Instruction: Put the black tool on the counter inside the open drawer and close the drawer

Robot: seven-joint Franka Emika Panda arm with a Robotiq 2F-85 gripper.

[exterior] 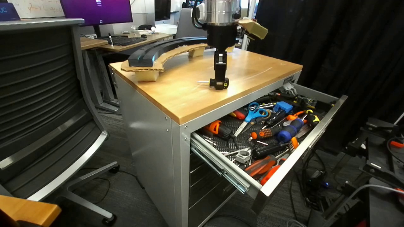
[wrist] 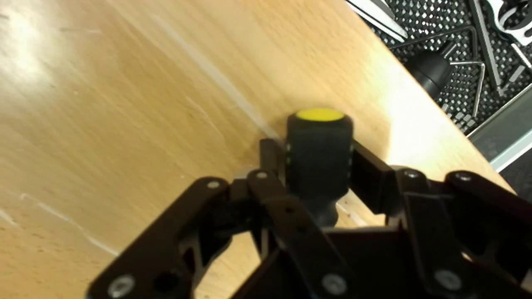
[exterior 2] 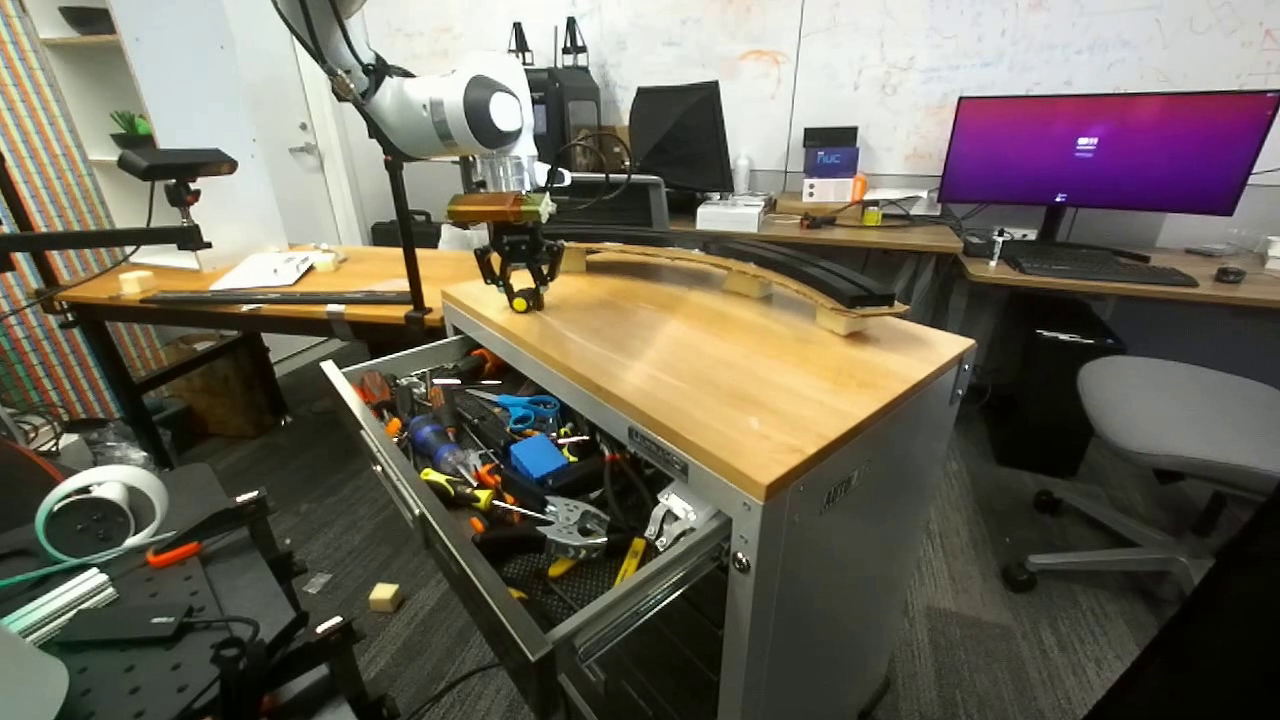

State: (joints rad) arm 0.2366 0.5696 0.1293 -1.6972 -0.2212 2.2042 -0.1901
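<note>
- I'm looking down at the light-brown wooden rectangular counter (exterior 2: pixel 680 350), which tops a grey metal cabinet (exterior: pixel 151 142).
- A white, silver-wristed robot arm (exterior 2: pixel 440 115) reaches over the counter, its black jointed gripper (wrist: pixel 318 166) pointing down near the counter's drawer-side edge.
- That gripper is closing on the black tool (wrist: pixel 319 151), a stubby dark handle with a round yellow end and a thin, pale shaft; the handle is between its fingers.
- The tool is down close to the counter's surface, near that same edge; whether it touches the wood I can't make out.
- Below that edge of the counter, the wide, shallow grey metal drawer (exterior: pixel 304 144) stands pulled out.
- Inside it, lower than the counter, I can pick out blue-handled scissors (exterior: pixel 251 116), a thick blue tool handle (exterior: pixel 290 130) and an orange-and-black ridged handle (exterior: pixel 265 133).
- Along the counter's side away from the drawer runs a long, dark, curved rail (exterior: pixel 164 47) on a brown cardboard strip (exterior: pixel 175 55), propped on pale blocks (exterior: pixel 147 76).
- Past the counter, a wide monitor (exterior 2: pixel 1110 160) glows purple.
</note>
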